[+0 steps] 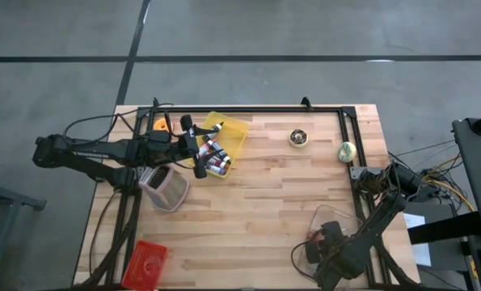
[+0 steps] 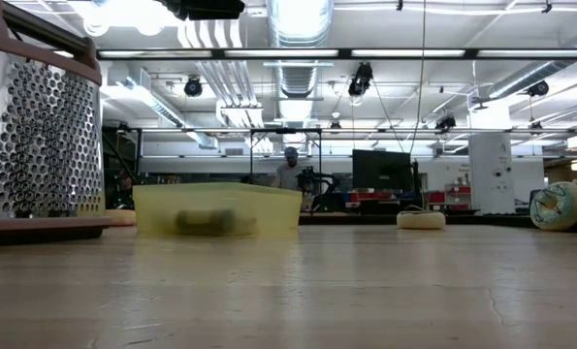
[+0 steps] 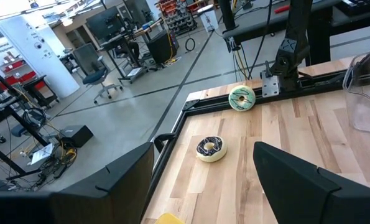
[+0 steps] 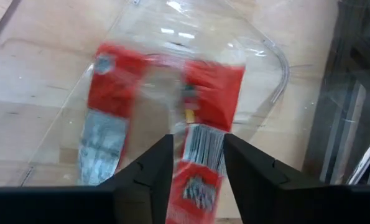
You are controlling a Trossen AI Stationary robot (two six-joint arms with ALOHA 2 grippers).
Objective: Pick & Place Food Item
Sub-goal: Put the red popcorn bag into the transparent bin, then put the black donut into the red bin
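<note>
Donuts: two on the wood table (image 1: 256, 210), chocolate-iced ring (image 3: 211, 148) lying flat, green one (image 3: 241, 98) on edge. Left gripper (image 3: 203, 180) partly open; right gripper (image 4: 197, 163) parted around a red-and-silver packet (image 4: 203, 149).

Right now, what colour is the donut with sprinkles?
Chocolate-brown icing on the donut, seen best in the left wrist view.

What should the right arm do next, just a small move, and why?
Probably lift the right hand slowly straight up: it hangs low over the clear container, a red packet already inside beneath it. The left hand waits over the yellow bin.
</note>
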